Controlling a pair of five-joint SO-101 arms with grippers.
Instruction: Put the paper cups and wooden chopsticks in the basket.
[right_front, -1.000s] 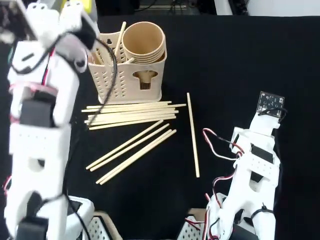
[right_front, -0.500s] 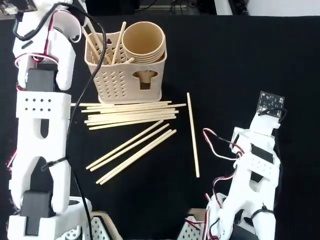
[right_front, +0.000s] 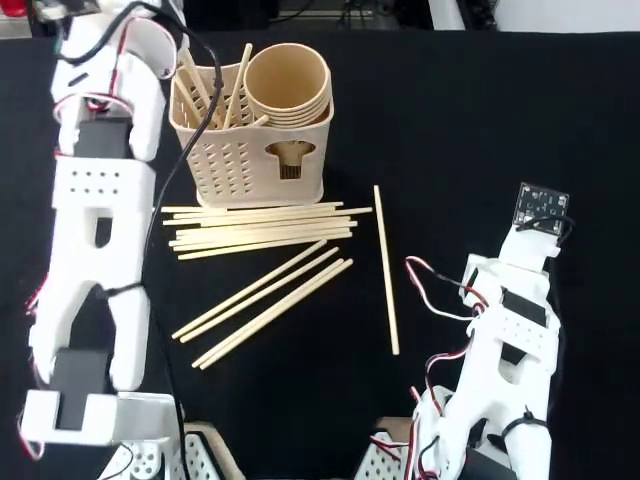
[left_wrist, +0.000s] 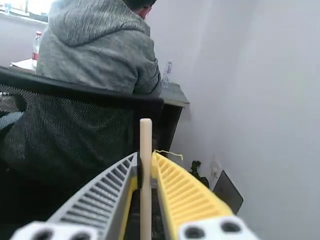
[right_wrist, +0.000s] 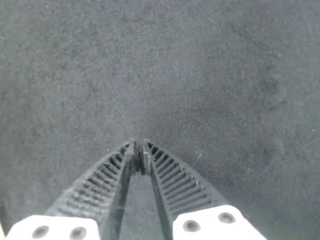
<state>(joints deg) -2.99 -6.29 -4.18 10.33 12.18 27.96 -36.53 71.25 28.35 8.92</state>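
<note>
The left pincer (left_wrist: 145, 160) is clamped on a pale wooden chopstick (left_wrist: 145, 132), which pokes out past its fingertips. The right pincer (right_wrist: 138, 150) is closed on nothing, above the black surface (right_wrist: 225, 75). Stacked tan paper cups (right_front: 288, 85) sit in the cream perforated plastic basket (right_front: 240, 165). More chopsticks (right_front: 262, 228) lie loose on the surface just beside it.

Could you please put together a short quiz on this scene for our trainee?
1. True or false: the left pincer grips a chopstick.
2. Where are the cups? A) in the basket B) beside it C) under it
3. Fill in: the right pincer is ____ (open or shut).
Key: 1 true; 2 A; 3 shut.
</note>
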